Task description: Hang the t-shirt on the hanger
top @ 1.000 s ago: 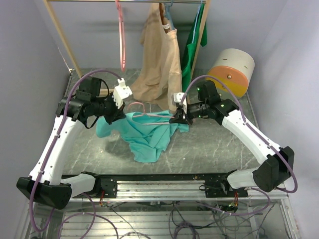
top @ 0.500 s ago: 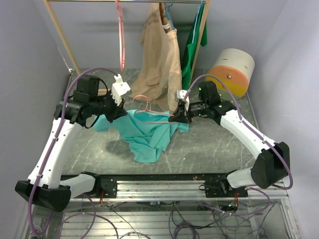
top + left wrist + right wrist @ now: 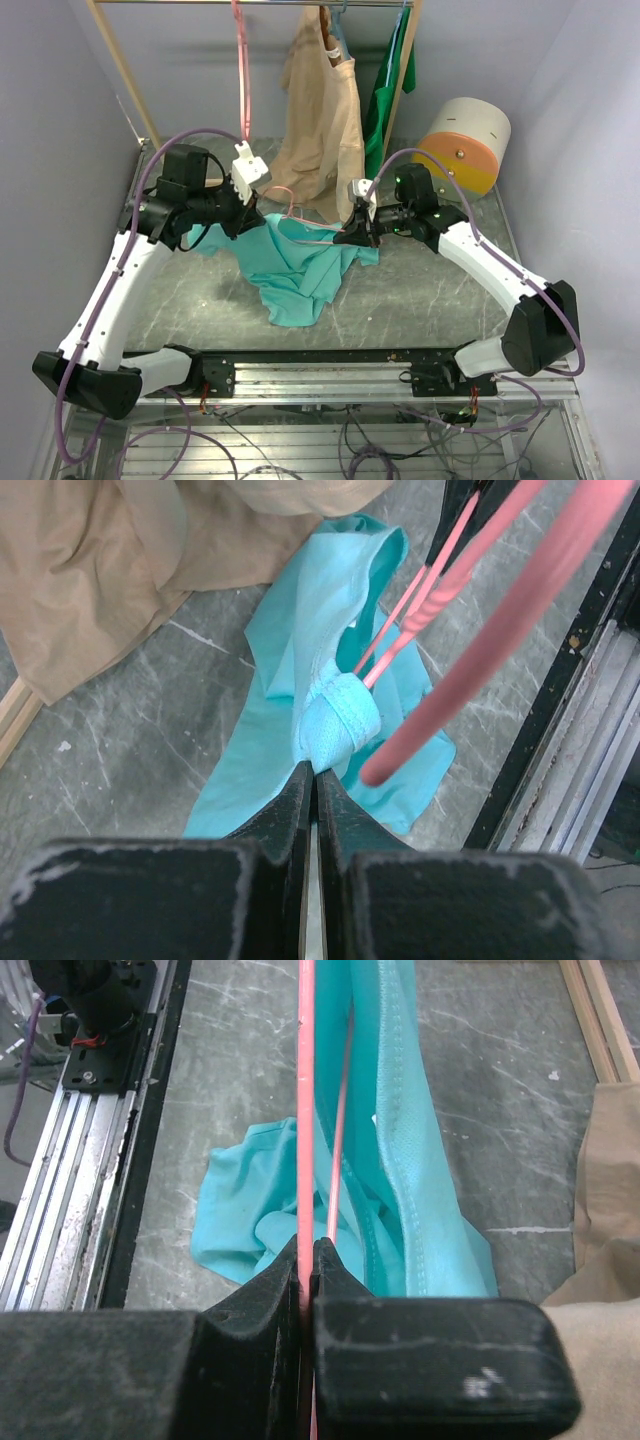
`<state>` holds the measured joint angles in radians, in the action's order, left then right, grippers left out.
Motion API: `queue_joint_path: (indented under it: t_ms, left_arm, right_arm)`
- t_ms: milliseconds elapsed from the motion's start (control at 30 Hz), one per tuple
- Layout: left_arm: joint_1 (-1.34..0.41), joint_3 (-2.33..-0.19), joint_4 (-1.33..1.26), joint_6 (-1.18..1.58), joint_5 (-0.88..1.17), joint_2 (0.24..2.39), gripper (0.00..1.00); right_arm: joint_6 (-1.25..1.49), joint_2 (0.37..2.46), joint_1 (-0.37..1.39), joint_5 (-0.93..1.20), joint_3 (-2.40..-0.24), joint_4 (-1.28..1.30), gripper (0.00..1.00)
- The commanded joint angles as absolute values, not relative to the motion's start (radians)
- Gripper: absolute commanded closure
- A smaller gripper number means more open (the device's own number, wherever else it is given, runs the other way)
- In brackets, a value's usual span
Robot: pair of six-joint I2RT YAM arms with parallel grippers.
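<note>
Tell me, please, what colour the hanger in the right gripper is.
The hanger is pink, clearest in the right wrist view.

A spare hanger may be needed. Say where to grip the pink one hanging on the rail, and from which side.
Take the pink hanger low on its straight hanging side, probably from the front-left: it hangs edge-on from the rail, thin and vertical, and the beige garment crowds its right. Pinch across the rod.
</note>
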<state>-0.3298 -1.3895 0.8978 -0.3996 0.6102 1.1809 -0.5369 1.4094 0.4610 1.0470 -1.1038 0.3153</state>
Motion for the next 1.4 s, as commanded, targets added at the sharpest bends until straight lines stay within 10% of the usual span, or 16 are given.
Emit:
queue_joint_path:
  t_ms: [0, 1367]
  left_arm:
    - [-0.350, -1.395, 0.822, -0.353, 0.645, 1.194, 0.89]
    - [-0.354, -1.265, 0.831, -0.400, 0.713, 1.049, 0.65]
  right_arm:
    - [-0.514, 1.418, 0.484, 1.083, -1.103, 0.240, 1.00]
    - [-0.620, 1.449, 0.475, 1.275, -1.129, 0.389, 1.00]
